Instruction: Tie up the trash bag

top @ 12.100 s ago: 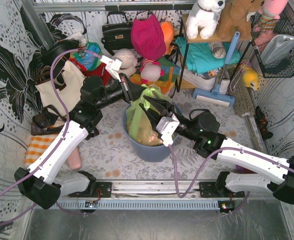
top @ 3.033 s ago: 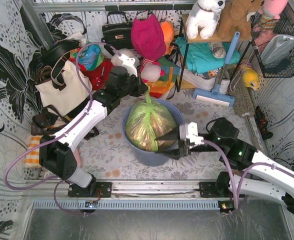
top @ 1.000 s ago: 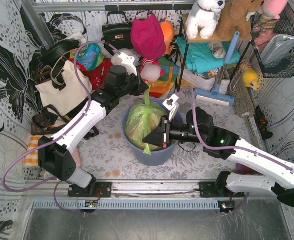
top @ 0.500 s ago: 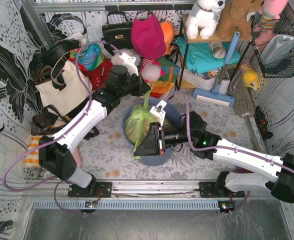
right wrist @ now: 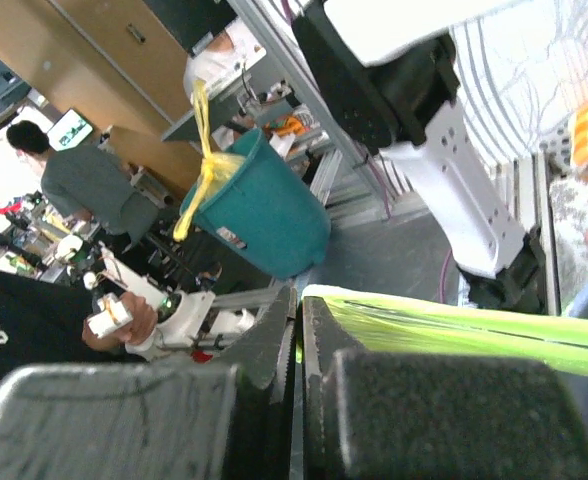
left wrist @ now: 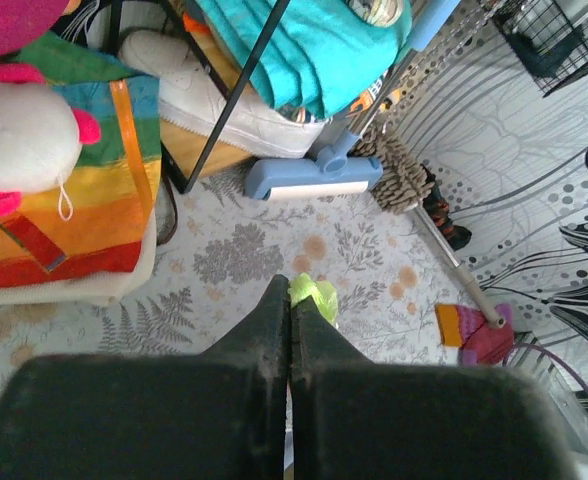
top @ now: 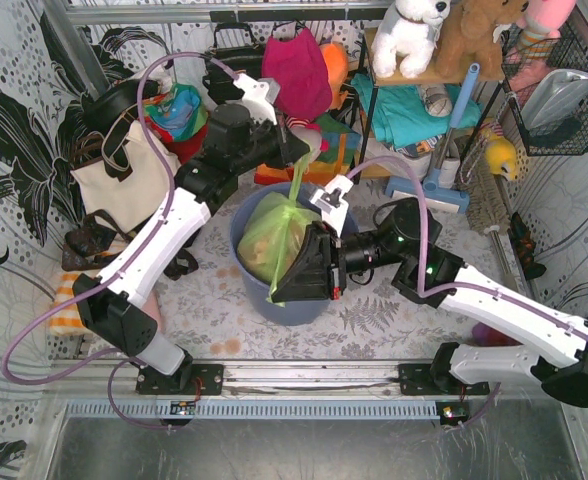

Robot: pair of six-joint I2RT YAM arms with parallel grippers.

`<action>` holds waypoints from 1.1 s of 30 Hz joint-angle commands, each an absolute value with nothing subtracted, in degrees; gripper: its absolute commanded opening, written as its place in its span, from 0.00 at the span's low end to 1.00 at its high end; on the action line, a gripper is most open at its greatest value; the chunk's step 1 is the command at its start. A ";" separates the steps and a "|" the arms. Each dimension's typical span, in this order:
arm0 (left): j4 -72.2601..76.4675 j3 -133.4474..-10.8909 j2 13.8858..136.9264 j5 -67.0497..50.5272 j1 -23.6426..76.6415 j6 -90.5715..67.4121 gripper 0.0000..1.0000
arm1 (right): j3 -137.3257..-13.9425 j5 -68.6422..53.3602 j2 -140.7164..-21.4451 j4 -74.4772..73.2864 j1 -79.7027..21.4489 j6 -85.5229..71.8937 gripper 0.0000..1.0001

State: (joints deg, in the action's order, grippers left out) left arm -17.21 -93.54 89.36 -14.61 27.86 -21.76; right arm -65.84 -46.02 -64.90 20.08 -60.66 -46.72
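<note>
Pinching with both grippers, I have the trash bag (top: 269, 240) by two twisted tails of its green film. The bag's body sits in the blue bin (top: 304, 305) in the middle of the table and bulges above the rim, with tan-brown paper showing through the plastic.

My left gripper (top: 299, 152) is beyond the bin's far rim, its jaws pressed together. A thin green strip rises from the top of the bag straight to its tips. In the left wrist view my two dark fingers (left wrist: 264, 330) meet with no gap. A crumpled scrap of the green film pokes out just past their tips, on the right side.

My right gripper (top: 277, 290) lies across the near side of the bin, over the bag's front face, pointing toward my left. Its jaws are closed as well, and a short green tail hangs from its tips over the bin's near rim. In the right wrist view the fingers (right wrist: 274, 330) are shut tight, and a taut band of green film runs from the seam between them to the right edge.

The bag lies between my two grips, the left one above and behind it, the right one in front and low. A white canvas tote (top: 124, 180) stands well to the left of the bin, apart from both grippers.
</note>
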 commanded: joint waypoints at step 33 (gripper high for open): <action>-6.90 -81.84 94.00 -5.94 18.37 -21.53 0.00 | -39.84 -52.03 -58.55 37.16 -78.05 -57.35 0.00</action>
